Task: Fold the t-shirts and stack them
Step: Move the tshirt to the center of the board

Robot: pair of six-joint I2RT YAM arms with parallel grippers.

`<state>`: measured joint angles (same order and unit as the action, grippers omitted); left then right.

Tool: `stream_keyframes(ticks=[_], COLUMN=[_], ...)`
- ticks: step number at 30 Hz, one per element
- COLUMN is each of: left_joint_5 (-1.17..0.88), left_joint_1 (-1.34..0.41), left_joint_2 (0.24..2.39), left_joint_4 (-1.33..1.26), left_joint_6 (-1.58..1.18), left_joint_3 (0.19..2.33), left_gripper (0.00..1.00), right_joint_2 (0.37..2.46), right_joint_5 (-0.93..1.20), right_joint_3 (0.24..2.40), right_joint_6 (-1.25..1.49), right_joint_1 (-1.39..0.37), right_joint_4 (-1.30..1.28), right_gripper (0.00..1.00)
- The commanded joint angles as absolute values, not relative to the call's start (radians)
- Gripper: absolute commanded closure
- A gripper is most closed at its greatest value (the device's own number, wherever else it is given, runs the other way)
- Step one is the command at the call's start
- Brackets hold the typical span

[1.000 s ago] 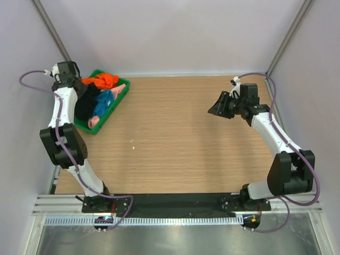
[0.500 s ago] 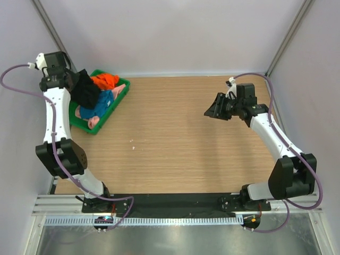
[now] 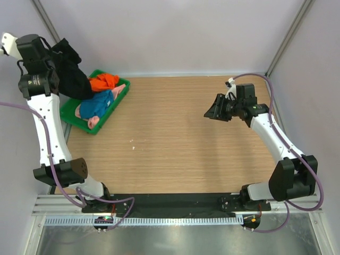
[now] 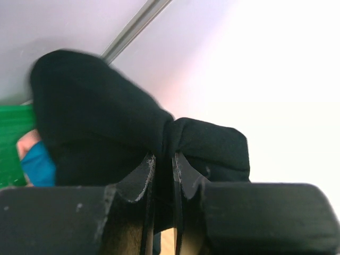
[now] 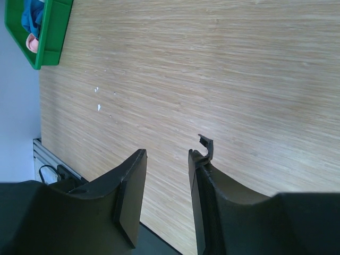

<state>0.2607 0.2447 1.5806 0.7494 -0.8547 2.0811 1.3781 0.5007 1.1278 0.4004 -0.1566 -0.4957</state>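
— Where is the black t-shirt (image 4: 106, 122) now?

— Up in the air. A second ago it lay bunched in the green tray (image 3: 79, 124) with the others. Now it hangs from the left end effector (image 4: 163, 159), which has risen high over the tray's far-left corner. The wrist view shows the two fingers nearly together with a fold of black cloth pinched between them, so it is clenched on the shirt.

— Has it come free of the tray?

— Mostly, by the overhead view. The lower end trails down toward the tray's rear edge, and I cannot tell whether it touches the pile.

— And the others?

— The orange t-shirt (image 3: 103, 81), the blue t-shirt (image 3: 98, 104) and the pink t-shirt (image 3: 93, 121) are in the tray, uncovered now that the black one is off them. They look unmoved.

— The other arm?

— The right end effector (image 3: 215, 110) hovers over the right side of the surface (image 3: 175, 143), jaws apart and gripping nothing. It has barely shifted in the last second.

— So where does that leave the task?

— Early, I judge. The first shirt is only being pulled out. Nothing is spread out, folded or stacked. The shirt hangs as a crumpled clump from one pinch, so it will probably need laying out flat on the bare wood, likely with the right arm's help.
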Motion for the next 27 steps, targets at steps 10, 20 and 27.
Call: stream_keyframes(ticks=[10,20,27], left_joint_5=[0.017,0.218,0.265], left_joint_1=[0.235,-0.362,-0.609], left_joint_2=[1.483,1.290,1.273], left_joint_4=[0.479,0.506,0.521], left_joint_6=[-0.980,-0.847,-0.891], left_joint_3=[2.233,1.745,1.441], left_gripper=[1.00,1.00,0.44], right_joint_2=[1.293,1.273,1.241], right_joint_5=[0.445,0.212,0.193], right_joint_3=[1.216,1.436,1.433], right_joint_6=[0.406,0.410,0.381], right_joint_1=[-0.170,-0.184,-0.239], right_joint_4=[-0.589,-0.905,-0.997], right_gripper=[0.52,0.45,0.18])
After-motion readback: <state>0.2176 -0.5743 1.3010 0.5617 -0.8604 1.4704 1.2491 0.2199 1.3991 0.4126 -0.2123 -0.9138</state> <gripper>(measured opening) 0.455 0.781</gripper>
